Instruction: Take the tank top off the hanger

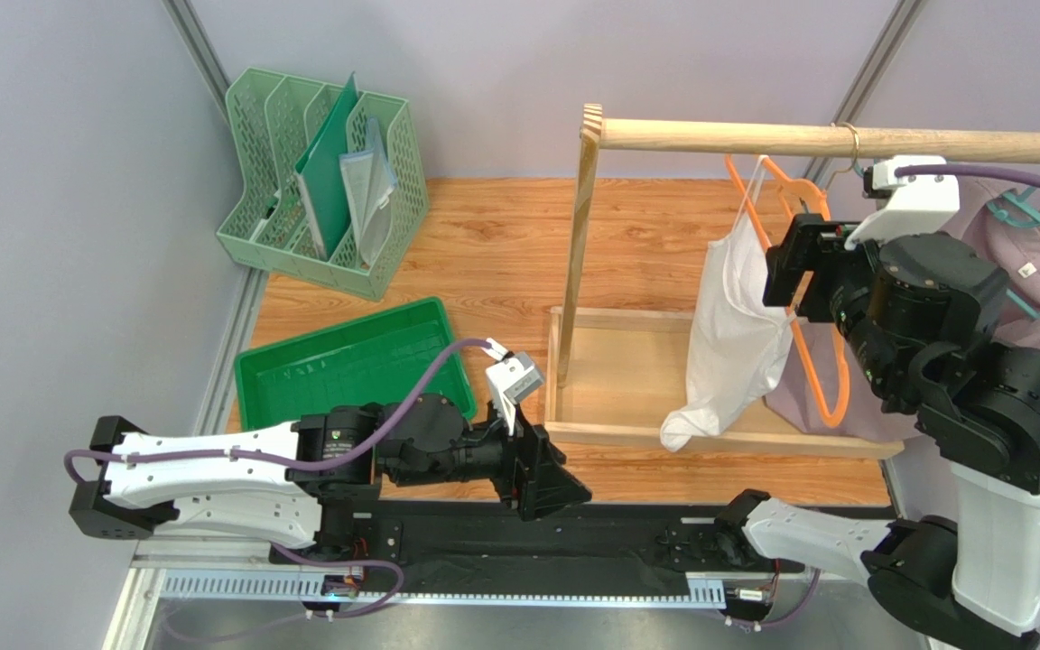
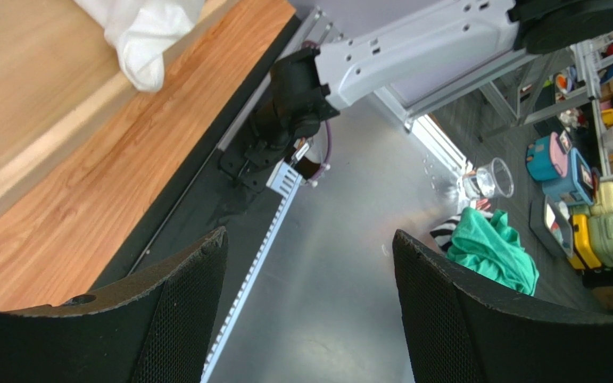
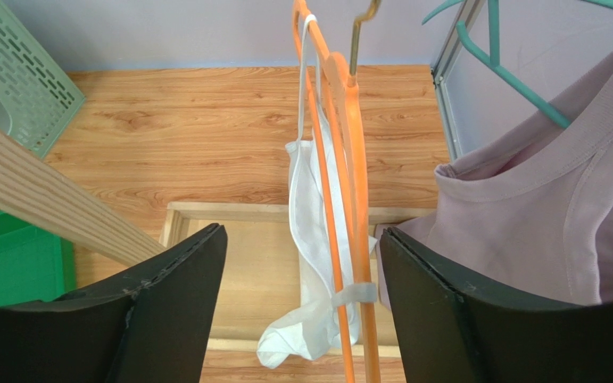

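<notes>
The white tank top [image 1: 736, 325] hangs on the orange hanger [image 3: 358, 199] right of centre. The right gripper [image 3: 302, 235] is open close beside it. The left gripper [image 1: 550, 477], near, is open and empty.

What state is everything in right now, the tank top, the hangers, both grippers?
Tank top, on the orange hanger, hung by a strap, bunched.
Orange hanger, hooked on the rod.
Left gripper, open, empty, raised by the table edge.
Right gripper, open, empty, raised, facing the orange hanger.
Purple top, hanging to the right of the orange hanger.
File rack, upright, folders inside.
</notes>
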